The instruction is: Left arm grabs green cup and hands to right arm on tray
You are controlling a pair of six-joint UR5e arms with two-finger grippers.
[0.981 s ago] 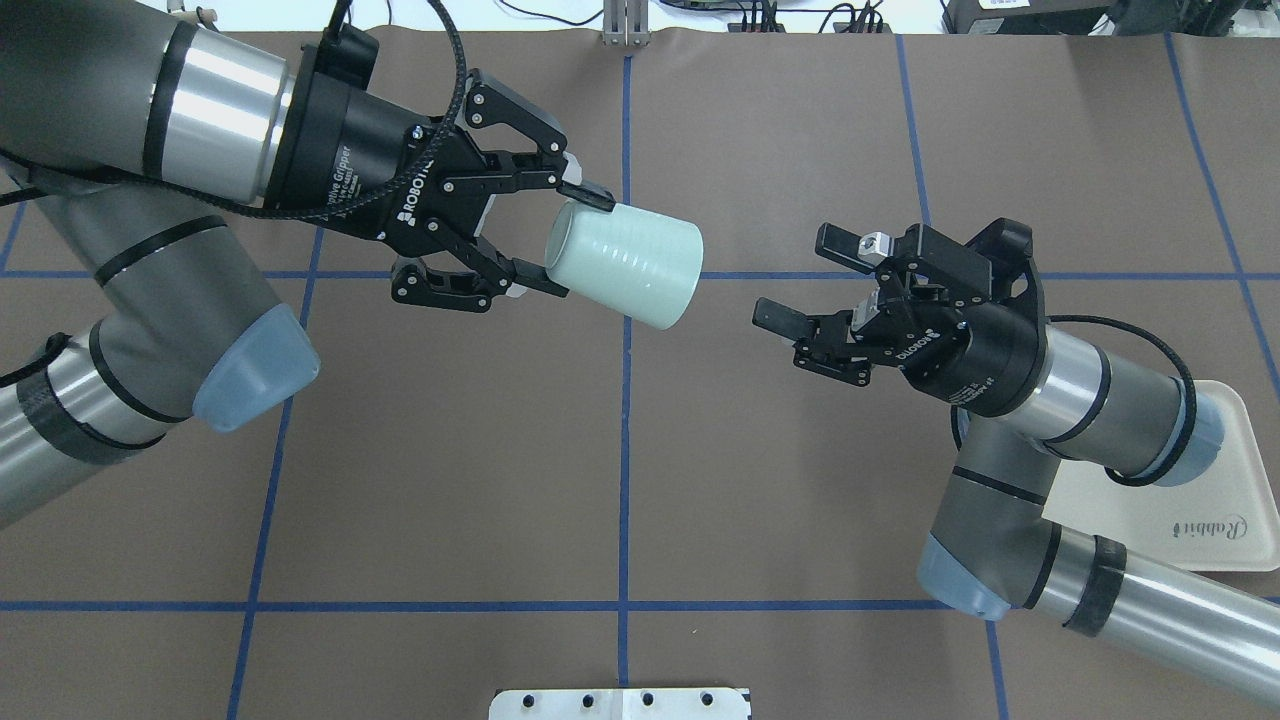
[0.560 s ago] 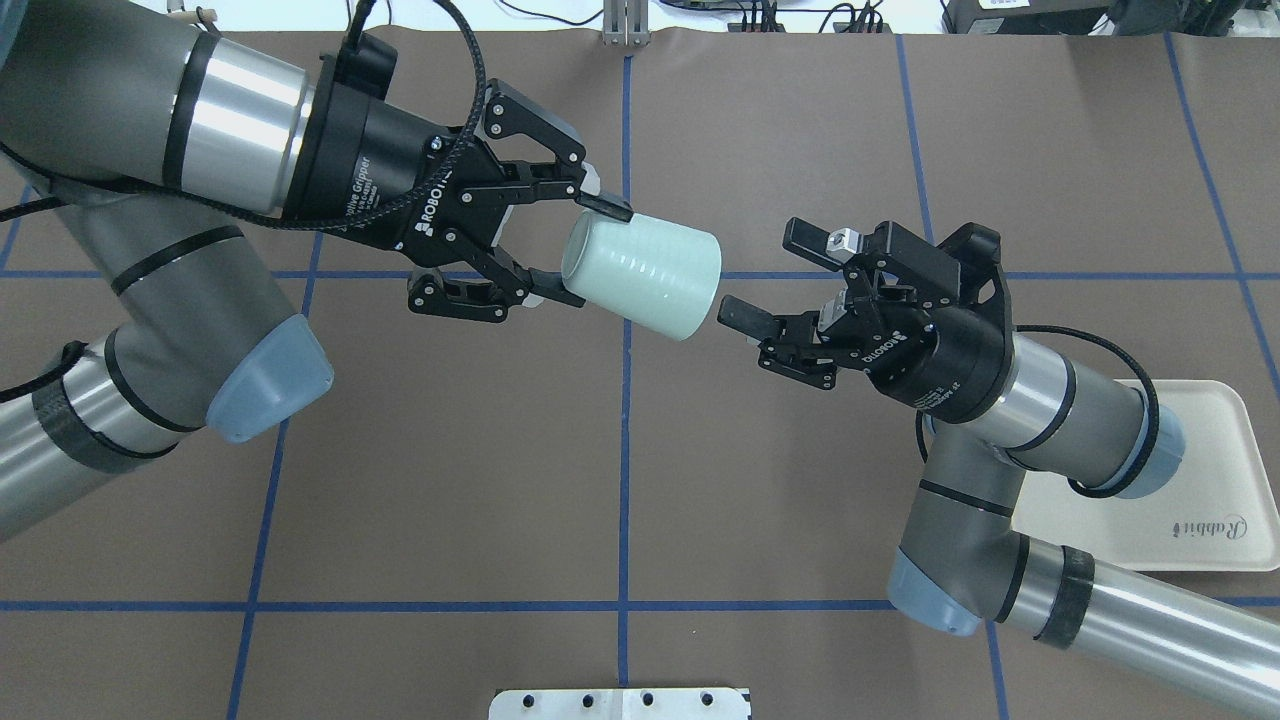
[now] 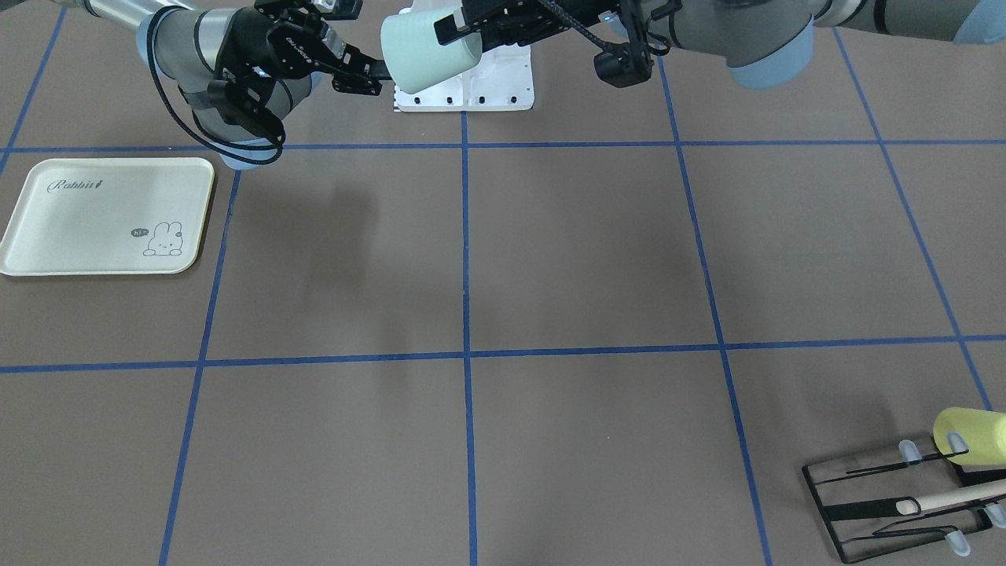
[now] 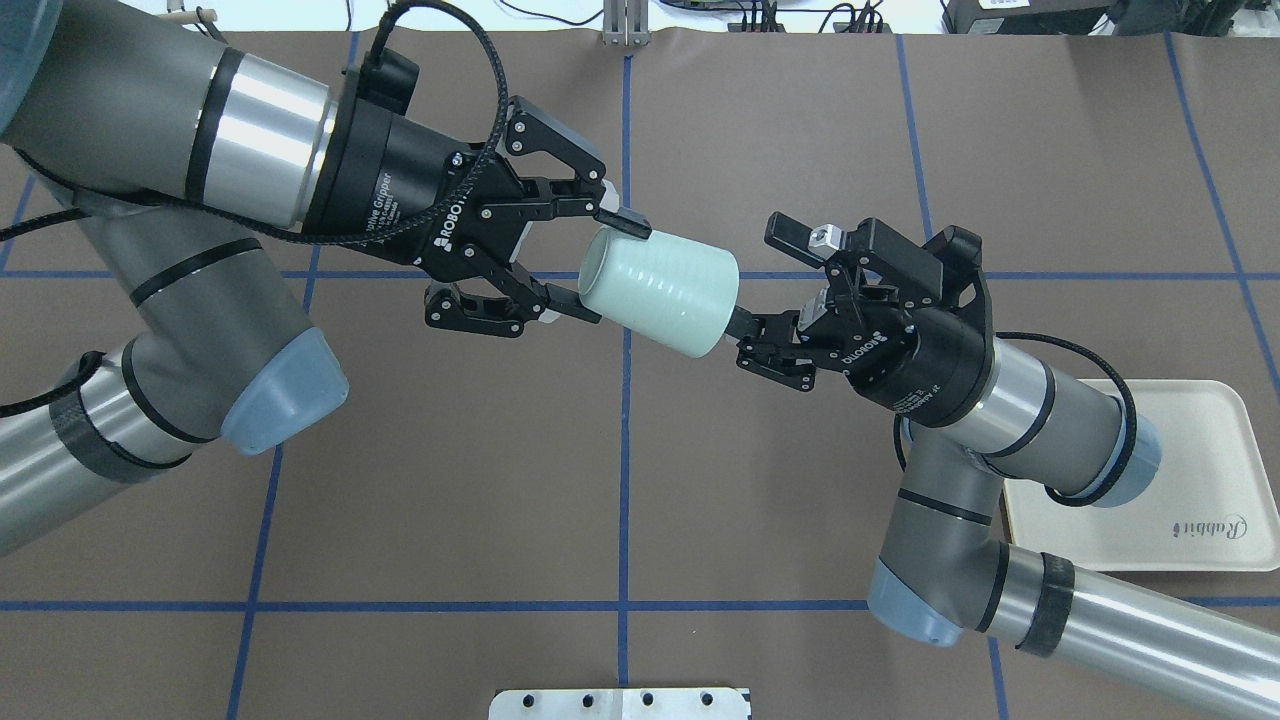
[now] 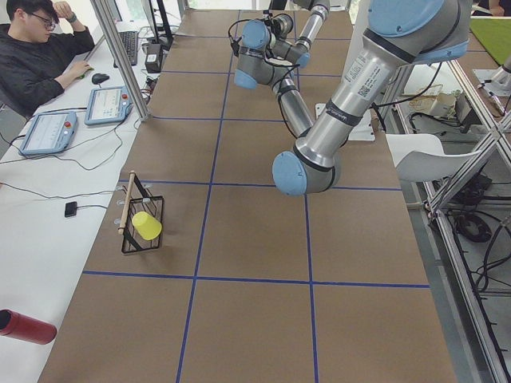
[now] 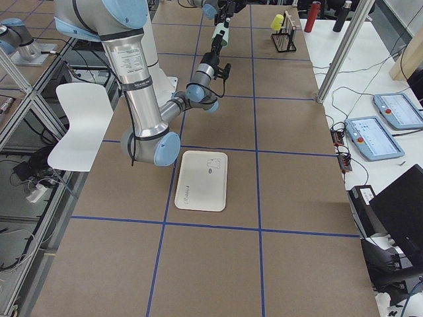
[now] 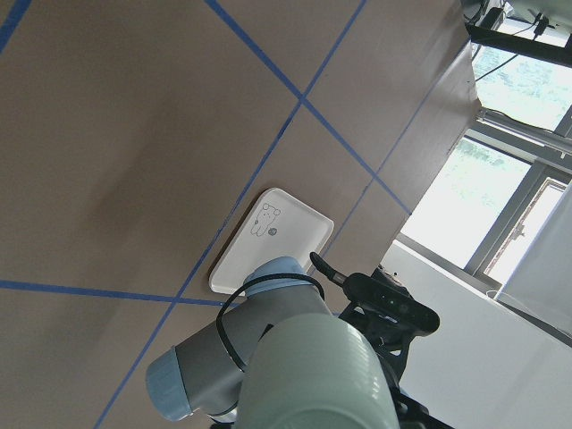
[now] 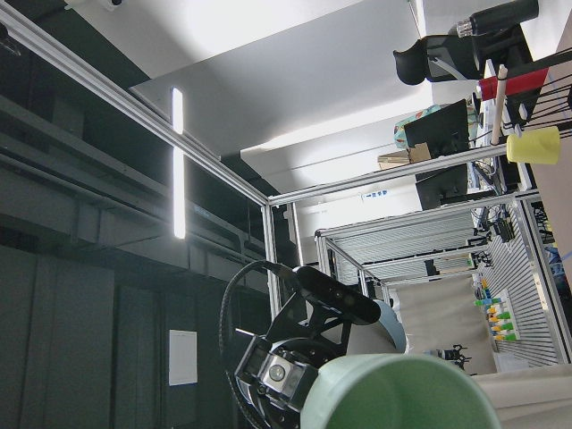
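Observation:
The pale green cup (image 4: 660,290) lies on its side in the air above the table's middle. My left gripper (image 4: 603,268) is shut on its left end, one finger above and one below. My right gripper (image 4: 758,275) is open at the cup's other end. Its lower finger (image 4: 748,324) is right at the cup's edge and its upper finger stands apart. The cup also shows in the front-facing view (image 3: 424,43) between the left gripper (image 3: 468,27) and the right gripper (image 3: 365,71). The cream tray (image 4: 1190,480) lies under the right arm's elbow.
A black wire rack (image 3: 904,503) with a yellow cup (image 3: 971,432) and a wooden stick sits at the far corner on my left side. A white base plate (image 4: 620,703) lies at the table's near edge. An operator sits at a side desk (image 5: 40,56).
Both arms have moved toward each other. The left gripper has carried the cup to the right, and the open right gripper has come up to the cup's far end.

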